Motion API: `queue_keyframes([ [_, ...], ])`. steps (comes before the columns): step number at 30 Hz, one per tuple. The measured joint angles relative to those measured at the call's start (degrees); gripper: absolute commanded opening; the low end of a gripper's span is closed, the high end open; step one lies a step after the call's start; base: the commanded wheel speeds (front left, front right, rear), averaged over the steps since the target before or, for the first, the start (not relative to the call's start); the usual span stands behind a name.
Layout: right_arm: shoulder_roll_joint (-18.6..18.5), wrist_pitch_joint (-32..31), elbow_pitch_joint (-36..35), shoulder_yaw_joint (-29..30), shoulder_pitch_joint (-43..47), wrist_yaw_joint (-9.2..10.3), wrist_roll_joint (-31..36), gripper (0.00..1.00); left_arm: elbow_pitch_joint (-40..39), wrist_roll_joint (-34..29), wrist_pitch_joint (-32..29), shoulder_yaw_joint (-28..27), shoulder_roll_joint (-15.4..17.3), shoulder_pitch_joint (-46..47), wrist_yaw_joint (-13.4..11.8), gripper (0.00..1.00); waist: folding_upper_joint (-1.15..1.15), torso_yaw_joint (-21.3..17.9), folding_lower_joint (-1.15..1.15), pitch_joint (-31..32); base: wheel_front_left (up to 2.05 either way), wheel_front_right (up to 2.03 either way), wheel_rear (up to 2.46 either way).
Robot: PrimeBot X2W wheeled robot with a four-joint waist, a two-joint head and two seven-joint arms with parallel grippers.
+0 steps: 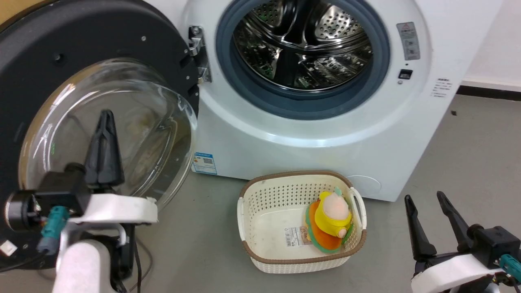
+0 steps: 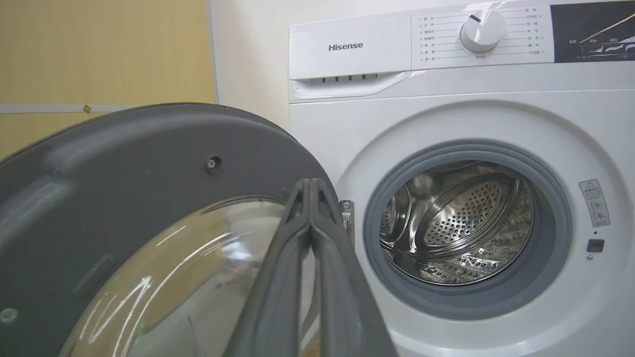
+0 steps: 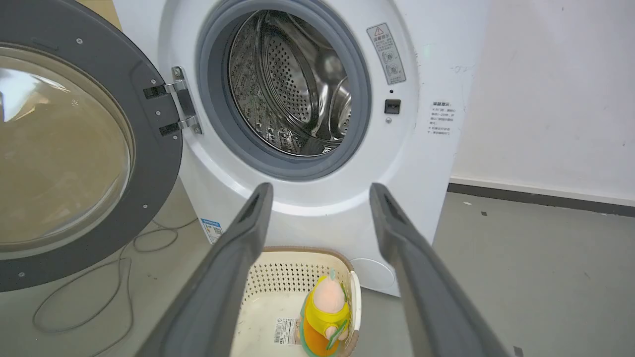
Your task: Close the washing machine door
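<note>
The washing machine [image 1: 325,134] stands white ahead, its steel drum [image 1: 303,44] bare inside a grey gasket. The washing machine door [image 1: 49,53] swings wide open to the left on a metal hinge [image 1: 198,53], its glass bowl [image 1: 122,122] bulging toward me. My left gripper [image 1: 106,116] is shut with nothing in it, fingers raised in front of the glass bowl; whether they touch it I cannot tell. In the left wrist view those closed fingers [image 2: 310,188] rise before the door [image 2: 124,163]. My right gripper [image 1: 425,197] hangs open at the lower right, apart from the machine [image 3: 426,148].
A cream perforated basket [image 1: 260,203] sits on the grey floor before the washer, holding a yellow and orange plush toy [image 1: 331,219]. A thin cable [image 3: 119,277] loops on the floor below the door. Bare floor [image 1: 468,154] stretches to the right, up to a white wall [image 3: 545,99].
</note>
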State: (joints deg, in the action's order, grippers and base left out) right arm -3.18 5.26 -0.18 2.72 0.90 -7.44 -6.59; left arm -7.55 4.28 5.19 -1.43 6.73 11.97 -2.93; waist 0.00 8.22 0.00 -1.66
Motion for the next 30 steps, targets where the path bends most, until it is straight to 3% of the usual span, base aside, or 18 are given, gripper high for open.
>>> queue_keyframes([
  [10, 0.00, 1.01, -0.07, 0.87, -0.02, 0.00, -1.52, 1.00, 0.55, 3.82, 1.33, -6.30, 0.32, 7.52, 4.58, 0.00, 0.00, 3.92, 0.00, -1.11, 0.00, 0.00, 0.00],
  [15, 0.01, 1.79, -0.14, 1.32, -0.07, 0.00, -1.87, 1.00, 3.00, 8.22, 1.96, -9.89, 0.44, 11.02, 5.66, 0.00, 0.00, 5.76, 0.00, -1.85, 0.00, 0.00, 0.00],
  [30, 0.01, 3.53, -0.27, 2.90, -0.43, 0.00, -3.02, 1.00, 13.25, 19.87, 0.41, -16.78, 9.88, 21.54, 7.15, 0.00, 0.00, 9.81, 0.00, -4.47, 0.00, 0.00, 0.00],
])
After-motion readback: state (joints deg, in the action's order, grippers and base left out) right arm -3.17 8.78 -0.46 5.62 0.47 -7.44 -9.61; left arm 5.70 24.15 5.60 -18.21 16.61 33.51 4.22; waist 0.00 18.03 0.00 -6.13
